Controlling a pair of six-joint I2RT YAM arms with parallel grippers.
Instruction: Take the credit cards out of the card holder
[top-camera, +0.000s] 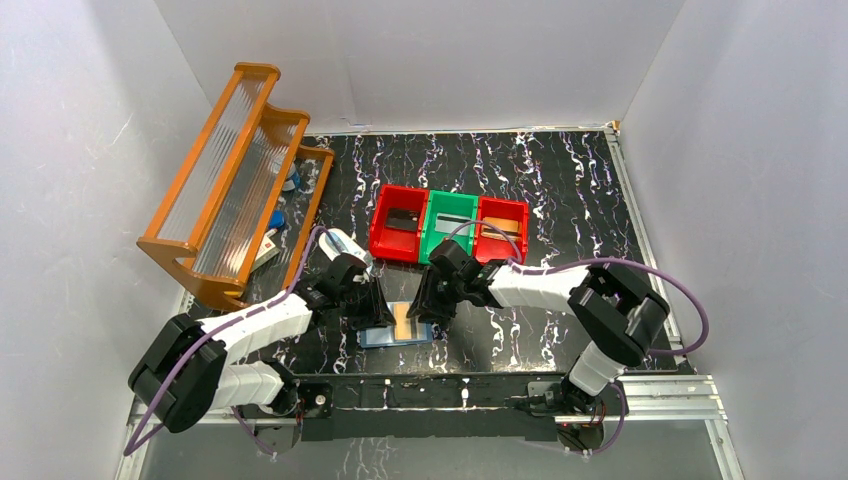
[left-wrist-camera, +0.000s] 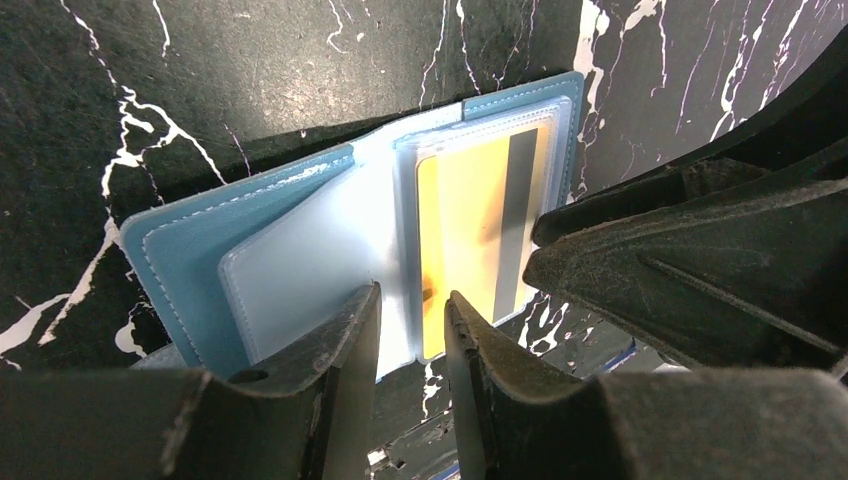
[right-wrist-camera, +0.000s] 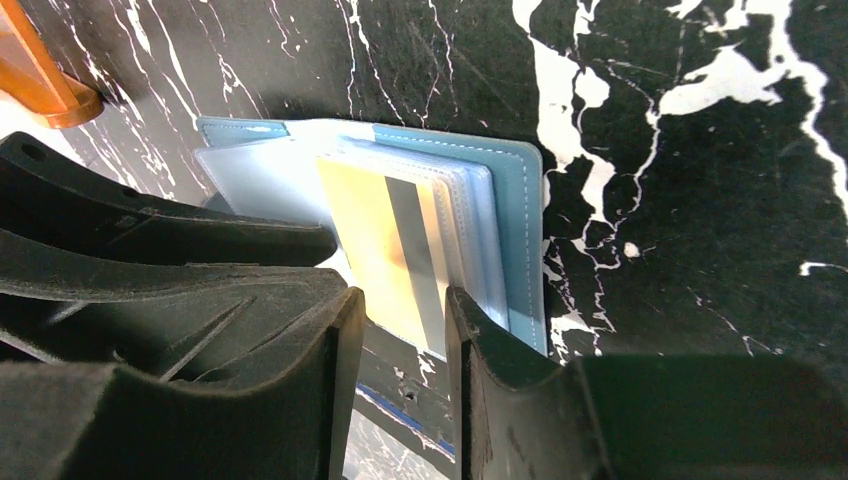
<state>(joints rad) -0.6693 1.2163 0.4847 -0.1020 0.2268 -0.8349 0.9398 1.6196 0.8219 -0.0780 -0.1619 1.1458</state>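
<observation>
The blue card holder (left-wrist-camera: 200, 250) lies open on the desk (right-wrist-camera: 650, 200). Both sets of jaws are a bit apart. The left gripper (left-wrist-camera: 410, 295) is over the holder, and the right gripper (right-wrist-camera: 405, 295) is over the yellow card (right-wrist-camera: 370, 230).

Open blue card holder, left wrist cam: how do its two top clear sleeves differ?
The clear sleeve left of the fold is empty; the clear sleeve right of it holds a yellow card with a grey stripe. The empty one looks single; the filled one tops a stack of sleeves. Both lie flat in the open blue card holder.
</observation>
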